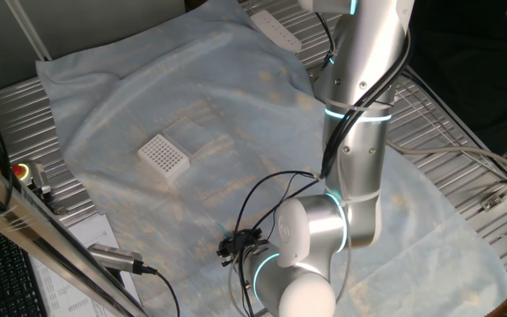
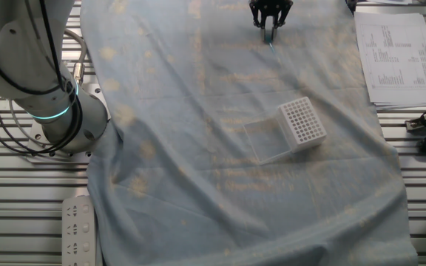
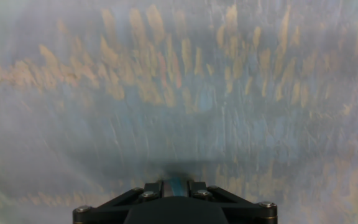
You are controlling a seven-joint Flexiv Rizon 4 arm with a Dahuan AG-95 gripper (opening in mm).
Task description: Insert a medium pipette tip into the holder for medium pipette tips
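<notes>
The holder for medium pipette tips (image 1: 164,155) is a small white block with a grid of dark holes, lying on the pale blue cloth; it also shows in the other fixed view (image 2: 302,121). My gripper (image 2: 270,28) is far from it, near the cloth's edge, held above the cloth. Its jaws stand close together on the medium pipette tip (image 2: 271,39), a thin teal sliver that points down. In the hand view the teal tip (image 3: 176,184) sits between the black fingers (image 3: 153,186). That view is blurred and the holder is out of it.
A clear plastic box (image 2: 265,140) lies against the holder. The wrinkled cloth (image 2: 198,162) covers the metal table. A white power strip (image 2: 76,225) and printed papers (image 2: 394,52) lie off the cloth. The arm's silver body (image 1: 350,132) stands over the cloth's right side.
</notes>
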